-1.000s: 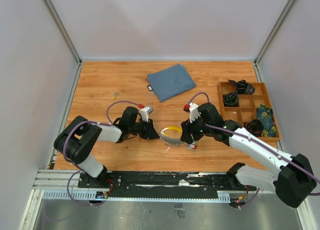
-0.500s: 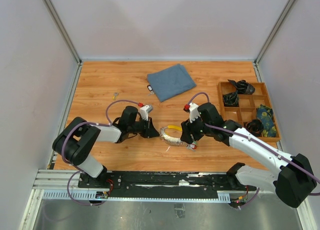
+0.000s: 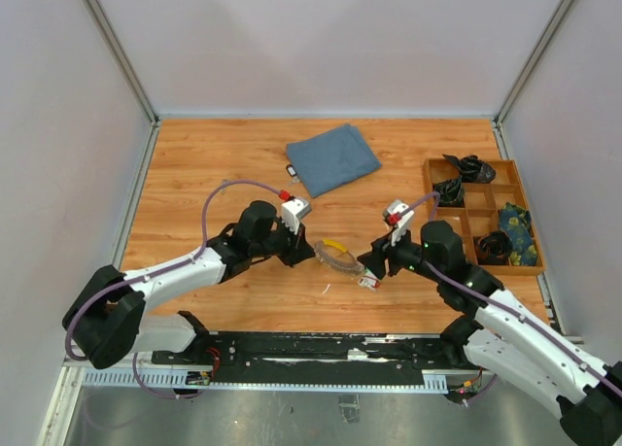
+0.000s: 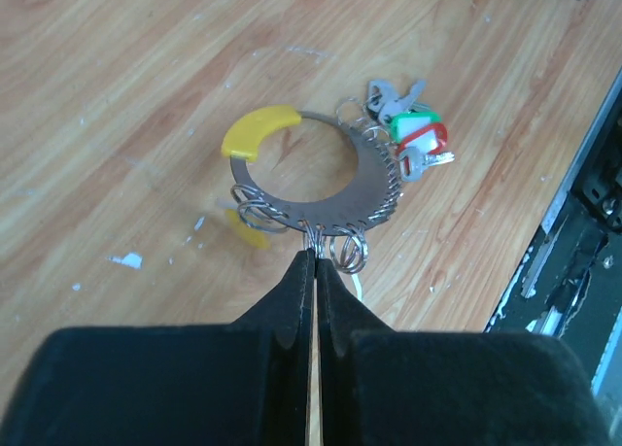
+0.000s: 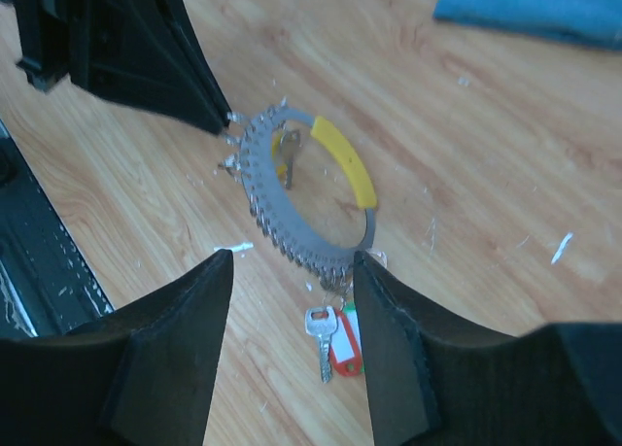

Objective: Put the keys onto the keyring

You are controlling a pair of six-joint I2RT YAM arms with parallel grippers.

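The left gripper (image 4: 313, 263) is seen pinched fully together on the near rim of the keyring (image 4: 374, 179), which is found close to the middle of the tabletop. The right gripper (image 5: 292, 276) is partly open above it, with nothing held. So thin a pinch could be lost if the ring is twisted, and the tagged keys (image 4: 416, 140) could be knocked. Whether the band or a small wire loop is clamped cannot be told.

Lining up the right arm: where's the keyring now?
In the top view the keyring sits centrally, between the cloth and the arm bases. The left gripper pinches its left edge; the open right gripper is just right of it.
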